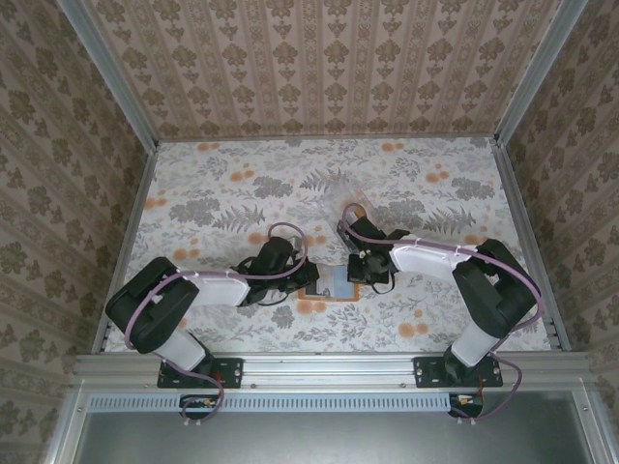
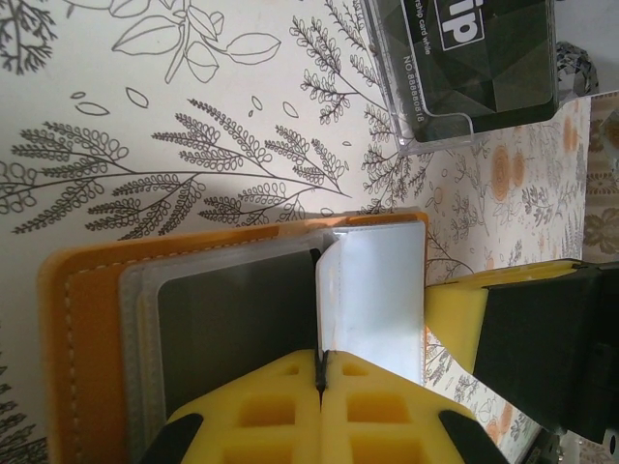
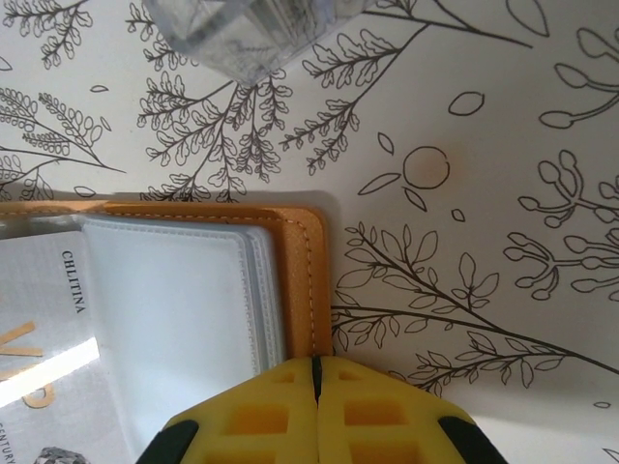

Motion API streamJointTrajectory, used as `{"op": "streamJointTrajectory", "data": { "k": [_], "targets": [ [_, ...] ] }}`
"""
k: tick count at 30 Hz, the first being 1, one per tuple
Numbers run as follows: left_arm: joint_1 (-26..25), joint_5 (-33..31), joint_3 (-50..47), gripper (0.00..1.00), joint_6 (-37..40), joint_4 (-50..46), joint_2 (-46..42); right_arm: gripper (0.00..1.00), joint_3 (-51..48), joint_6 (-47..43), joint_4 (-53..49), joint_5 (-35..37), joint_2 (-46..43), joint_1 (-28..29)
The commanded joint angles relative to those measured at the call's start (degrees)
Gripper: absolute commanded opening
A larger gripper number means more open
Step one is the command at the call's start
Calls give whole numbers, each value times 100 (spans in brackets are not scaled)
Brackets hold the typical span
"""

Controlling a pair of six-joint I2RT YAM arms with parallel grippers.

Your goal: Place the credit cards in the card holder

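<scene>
The orange card holder [image 1: 329, 286] lies open on the floral cloth between both arms. In the left wrist view its cover [image 2: 92, 338] shows clear sleeves, and a dark credit card [image 2: 232, 329] sits in one of them. My left gripper [image 2: 321, 362] is shut on a thin sleeve leaf [image 2: 372, 290] that stands up from the holder. My right gripper [image 3: 314, 365] is shut on the stitched orange edge of the card holder [image 3: 305, 261]. A white printed credit card [image 3: 39, 329] lies in a sleeve beside it. From above, the left gripper [image 1: 295, 280] and the right gripper [image 1: 360, 275] flank the holder.
A clear plastic box [image 2: 474, 58] with dark contents stands just beyond the holder, and its corner [image 3: 251, 29] shows in the right wrist view. My right arm's yellow finger [image 2: 464, 300] sits close beside the held leaf. Patterned walls enclose the table.
</scene>
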Motion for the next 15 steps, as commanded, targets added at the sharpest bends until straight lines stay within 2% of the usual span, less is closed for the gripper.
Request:
{"op": "streamJointTrajectory", "data": {
  "k": [1, 12, 15],
  "targets": [
    [16, 91, 1, 2, 9, 24, 125, 8, -289, 105, -67, 166, 239, 25],
    [330, 253, -307, 3, -29, 300, 7, 8, -344, 156, 68, 99, 266, 25],
    [357, 314, -164, 3, 115, 43, 14, 8, -346, 167, 94, 71, 315, 25]
  ]
}}
